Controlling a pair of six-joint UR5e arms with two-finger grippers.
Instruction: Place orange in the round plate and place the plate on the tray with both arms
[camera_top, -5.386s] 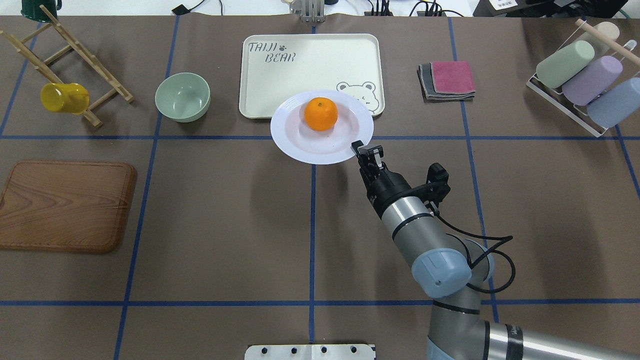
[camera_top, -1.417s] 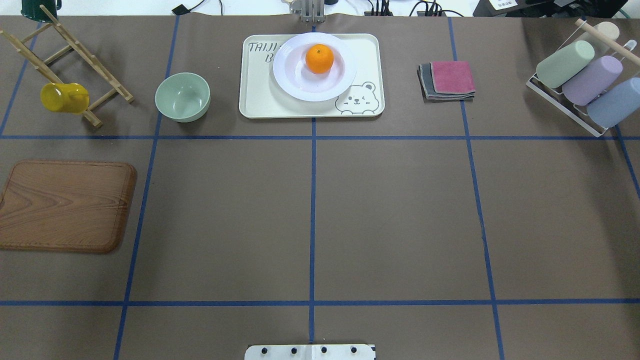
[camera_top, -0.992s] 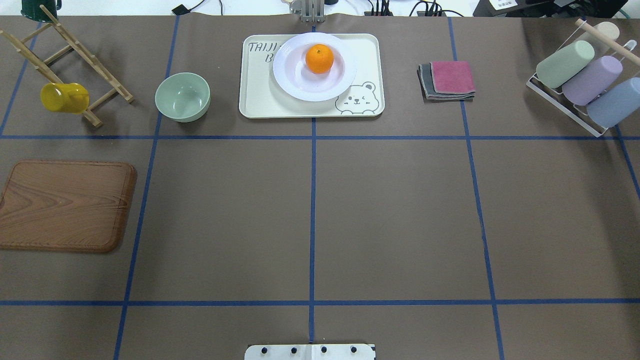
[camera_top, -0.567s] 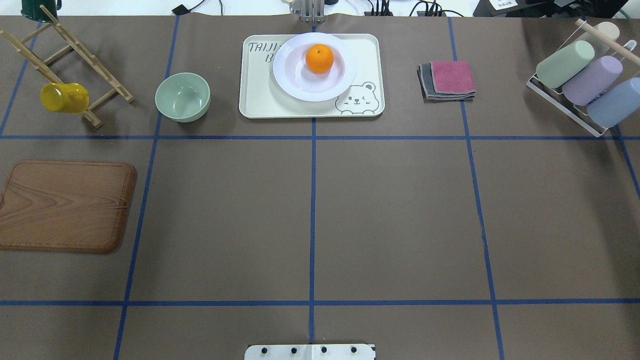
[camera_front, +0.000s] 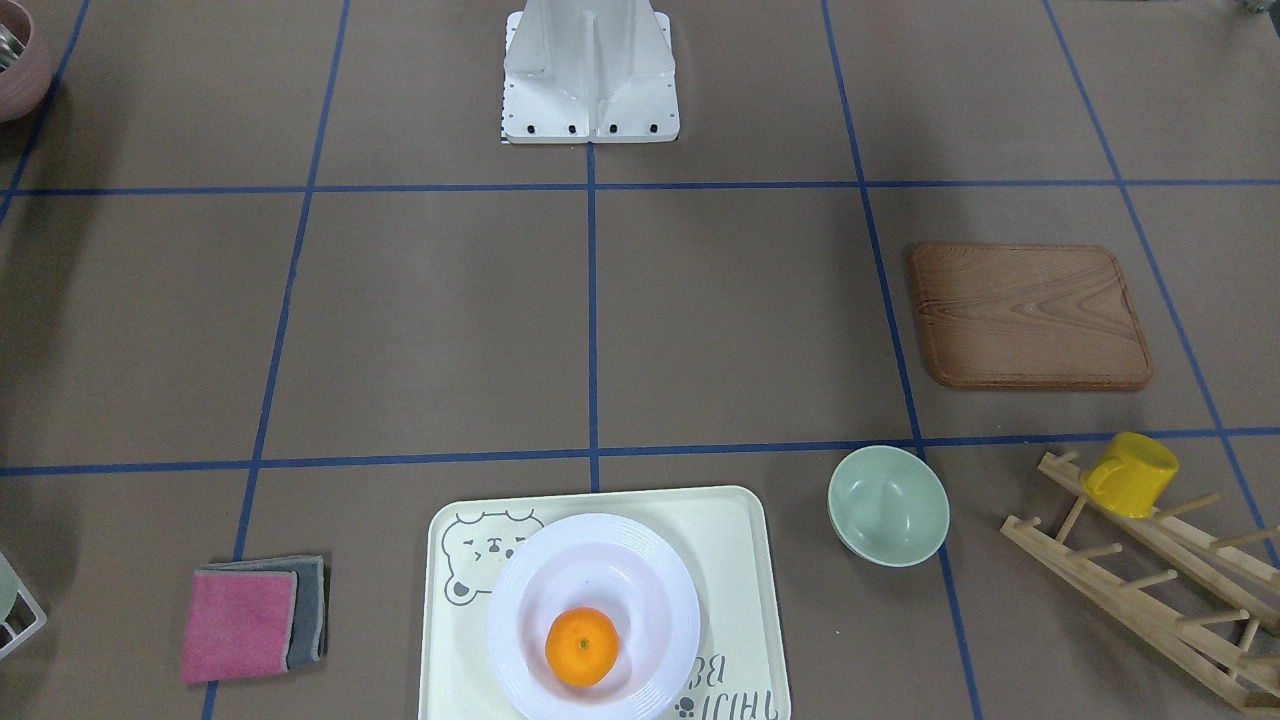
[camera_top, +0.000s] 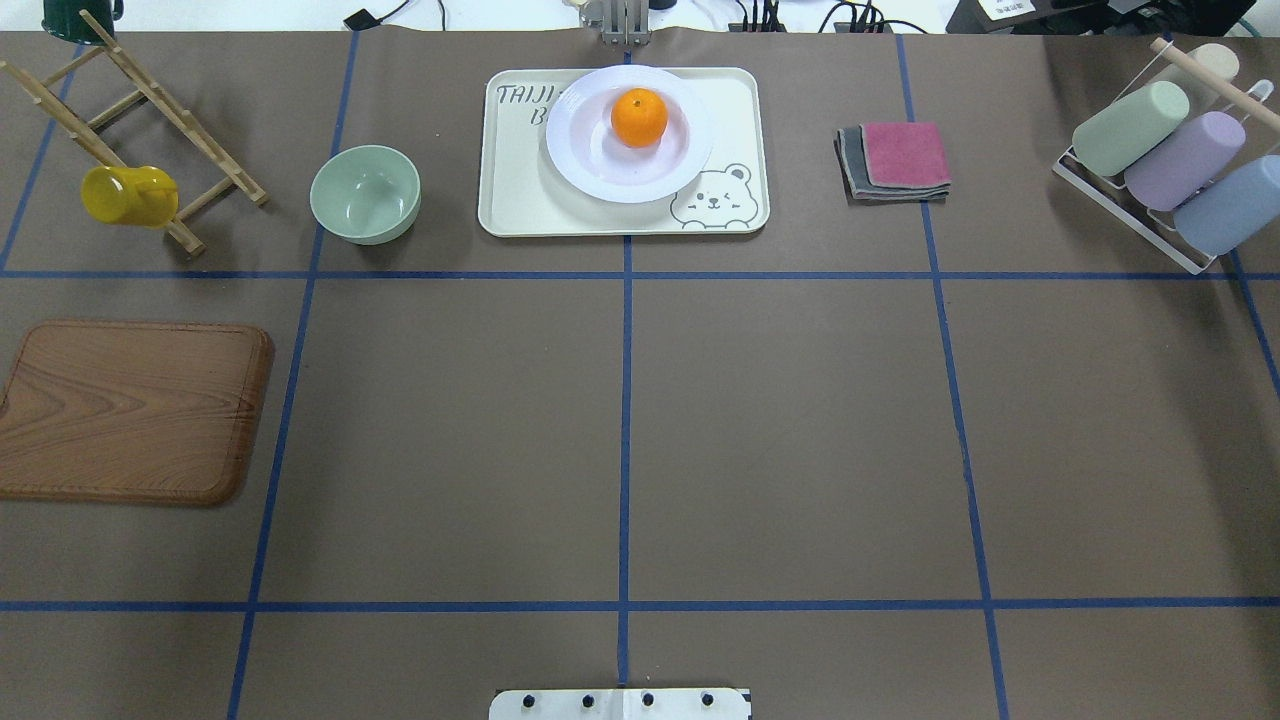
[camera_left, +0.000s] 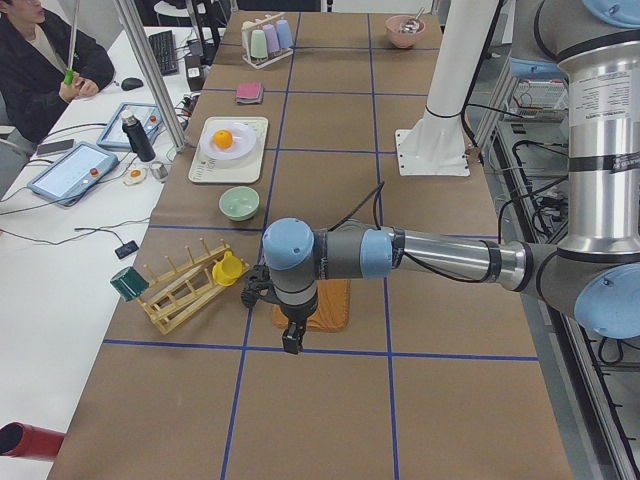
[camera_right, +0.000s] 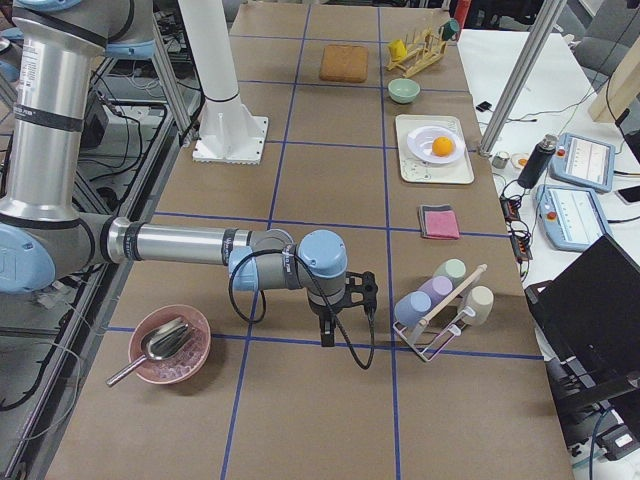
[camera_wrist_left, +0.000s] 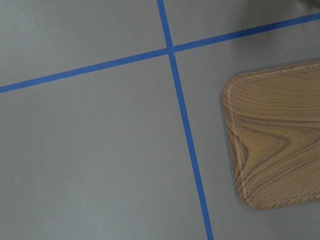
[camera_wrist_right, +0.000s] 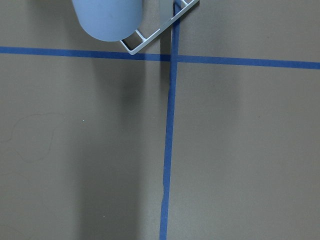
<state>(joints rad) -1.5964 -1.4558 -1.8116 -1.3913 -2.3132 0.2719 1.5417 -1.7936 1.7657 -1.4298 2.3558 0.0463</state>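
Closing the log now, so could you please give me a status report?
Left gripper, right gripper far from tray, open or shut unclear. Orange in plate, plate on tray. Bowl beside tray, apart.

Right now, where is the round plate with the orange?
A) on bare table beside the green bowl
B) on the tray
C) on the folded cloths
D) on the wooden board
B: the round plate, with the orange in it, sits on the tray, covering part of its lettering.
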